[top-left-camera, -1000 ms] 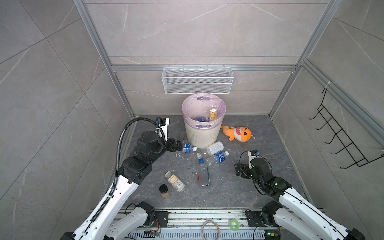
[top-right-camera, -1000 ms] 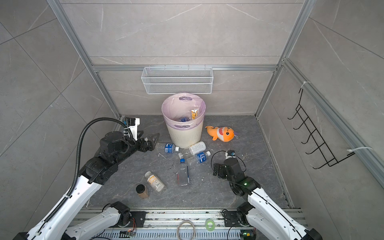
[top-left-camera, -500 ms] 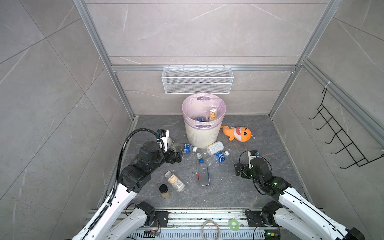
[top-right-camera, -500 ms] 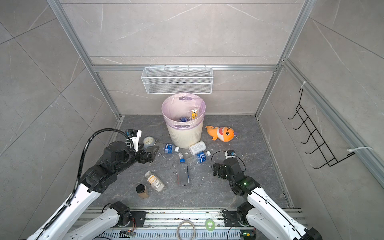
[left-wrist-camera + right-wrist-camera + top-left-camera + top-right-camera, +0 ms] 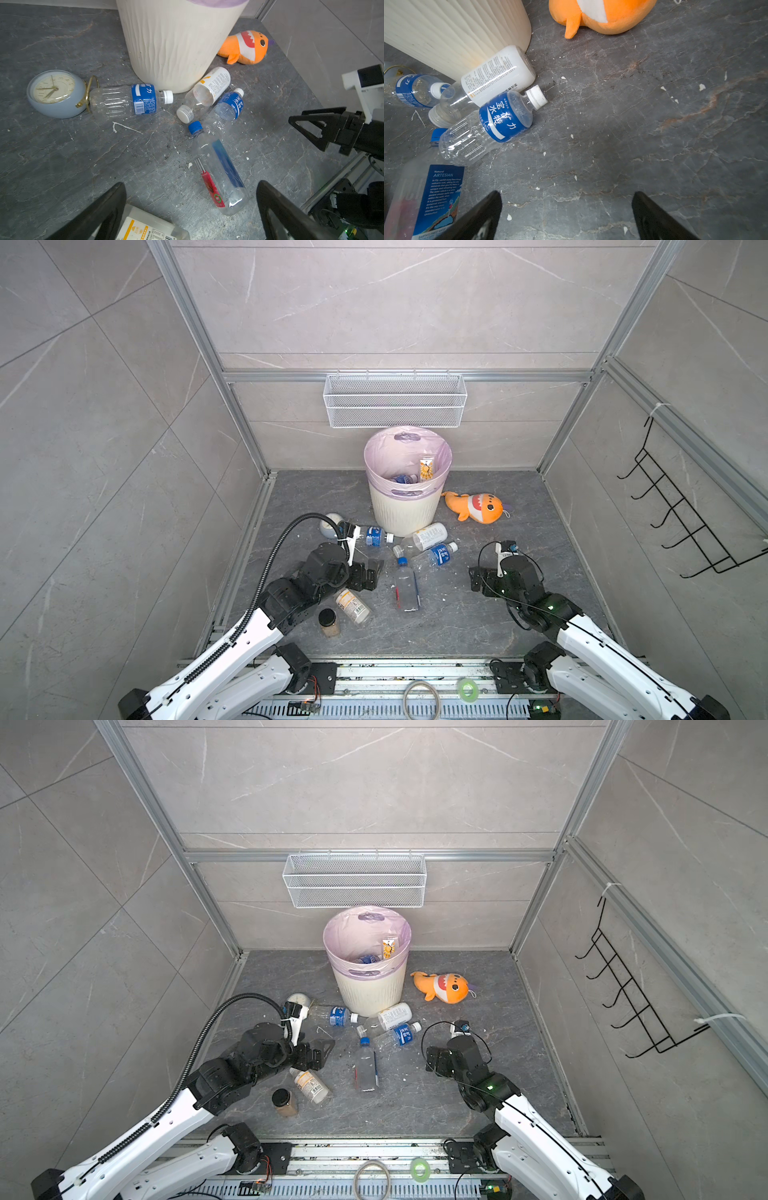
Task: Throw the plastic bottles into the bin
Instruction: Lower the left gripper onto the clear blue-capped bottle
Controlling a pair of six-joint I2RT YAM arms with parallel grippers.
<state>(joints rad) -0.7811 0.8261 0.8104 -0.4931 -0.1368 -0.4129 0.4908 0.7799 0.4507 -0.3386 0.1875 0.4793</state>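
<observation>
Plastic bottles [image 5: 434, 555] lie on the floor, five of them, and some are already inside the bin [image 5: 405, 510]. The left gripper [image 5: 191, 184] has its fingers [image 5: 99, 212] spread wide and they pinch nothing. Under the roots of these fingers, behind the tips, lies the short bottle with a pale label [image 5: 145, 228]. Ahead of the tips, a little to the side of the other arm, lies the long bottle with a blue cap [image 5: 220, 176]. Beyond it three more bottles crowd at the foot of the bin. The right gripper [image 5: 566, 193] is also spread wide and empty, over bare floor. The blue-label bottle [image 5: 488, 128] lies ahead of its tips, to the side of the left arm.

I think the step in hand is to choose the next bottle and come down on it. For a good grasp, the fingers should go across the body, one on each side, and close on the middle, not on the cap. Thin plastic gives way, so the closing should be gentle. The bin is tall, so the lift must pass well over its rim. The jar [image 5: 328, 620], behind the left fingers, should stay untouched.
</observation>
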